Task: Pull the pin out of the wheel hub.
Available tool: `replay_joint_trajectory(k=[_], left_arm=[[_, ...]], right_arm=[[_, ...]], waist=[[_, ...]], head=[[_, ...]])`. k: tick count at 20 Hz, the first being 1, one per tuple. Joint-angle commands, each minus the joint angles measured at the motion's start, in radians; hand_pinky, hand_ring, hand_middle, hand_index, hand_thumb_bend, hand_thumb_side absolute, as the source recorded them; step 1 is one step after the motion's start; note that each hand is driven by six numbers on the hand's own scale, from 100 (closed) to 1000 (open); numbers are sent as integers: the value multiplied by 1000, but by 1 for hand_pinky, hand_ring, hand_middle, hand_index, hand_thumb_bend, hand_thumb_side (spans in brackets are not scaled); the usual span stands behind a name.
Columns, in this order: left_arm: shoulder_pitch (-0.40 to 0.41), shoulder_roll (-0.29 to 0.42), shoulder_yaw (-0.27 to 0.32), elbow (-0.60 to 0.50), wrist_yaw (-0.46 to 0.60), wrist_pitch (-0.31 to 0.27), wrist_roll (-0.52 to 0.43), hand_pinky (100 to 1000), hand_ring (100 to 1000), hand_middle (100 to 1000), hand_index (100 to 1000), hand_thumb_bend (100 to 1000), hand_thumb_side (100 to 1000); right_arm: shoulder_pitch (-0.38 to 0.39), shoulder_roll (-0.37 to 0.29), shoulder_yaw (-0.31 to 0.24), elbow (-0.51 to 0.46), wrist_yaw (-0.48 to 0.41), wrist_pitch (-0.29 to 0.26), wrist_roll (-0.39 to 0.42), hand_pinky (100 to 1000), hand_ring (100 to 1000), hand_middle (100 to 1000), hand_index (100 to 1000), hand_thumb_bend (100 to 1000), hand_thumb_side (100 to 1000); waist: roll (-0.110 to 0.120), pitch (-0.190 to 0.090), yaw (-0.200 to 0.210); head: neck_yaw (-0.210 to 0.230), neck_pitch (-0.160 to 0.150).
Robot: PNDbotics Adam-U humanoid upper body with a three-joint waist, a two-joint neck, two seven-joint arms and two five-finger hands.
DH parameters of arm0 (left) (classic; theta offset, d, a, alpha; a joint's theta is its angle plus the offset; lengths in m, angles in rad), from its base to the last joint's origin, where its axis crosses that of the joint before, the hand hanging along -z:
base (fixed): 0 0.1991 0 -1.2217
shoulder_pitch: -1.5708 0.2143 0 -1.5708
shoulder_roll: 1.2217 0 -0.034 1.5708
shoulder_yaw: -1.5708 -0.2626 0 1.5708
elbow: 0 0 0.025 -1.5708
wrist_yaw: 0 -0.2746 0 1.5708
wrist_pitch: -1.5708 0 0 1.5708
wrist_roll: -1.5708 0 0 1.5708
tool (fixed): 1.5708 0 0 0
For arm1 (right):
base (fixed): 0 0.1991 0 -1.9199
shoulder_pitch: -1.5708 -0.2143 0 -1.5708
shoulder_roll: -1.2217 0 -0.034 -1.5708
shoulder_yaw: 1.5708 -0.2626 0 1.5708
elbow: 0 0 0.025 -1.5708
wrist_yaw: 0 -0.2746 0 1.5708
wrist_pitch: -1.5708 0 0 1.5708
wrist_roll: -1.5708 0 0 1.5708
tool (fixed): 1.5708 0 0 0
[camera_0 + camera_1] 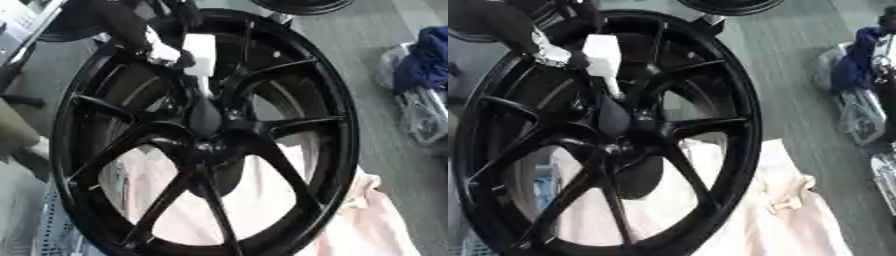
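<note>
Left eye view: black wheel hub (206, 135) fills the frame, spokes meeting at the centre boss. A white pin (200, 55) with a blocky head and a thin shank pointing down toward the boss sits in the upper half of the wheel.

The left hand (166, 52) comes in from the upper left and is at the pin head, its fingers just left of and touching the white block. Dark hand against dark rim makes the wrap hard to read. I'd call it not wide open, but I can't tell whether the grip on the pin is closed yet. The right hand shows in part at the right edge of the right eye view.

Step in hand, as I judge it: grasping the pin head and extracting the pin, though I can't tell how far along that is. The shank's visible end is just below the hand, right at the boss; I can't tell whether it is clear of the hole.

Next move calls for making sure of the grip, then a straight pull along the pin axis, up and away from the boss and back toward the hand's own arm, without cocking the shank sideways against the spokes either side.

A pale pink cloth (789, 210) lies under the wheel, well below the hand.
</note>
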Motion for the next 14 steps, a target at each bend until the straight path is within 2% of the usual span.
replay_joint_trajectory(k=[1,14], left_arm=[[-18,6,9,-2,15,3,-2,883,899,800,871,378,501],[-6,-12,7,20,28,-9,-10,868,883,799,864,369,505]], right_arm=[[-9,-12,-4,-18,-8,1,-1,642,794,709,685,100,456],[-18,-3,-2,-18,-11,1,-1,642,794,708,684,100,466]], waist=[[-6,-17,-4],[-7,-5,-20]], head=[[7,-17],[21,-30]])
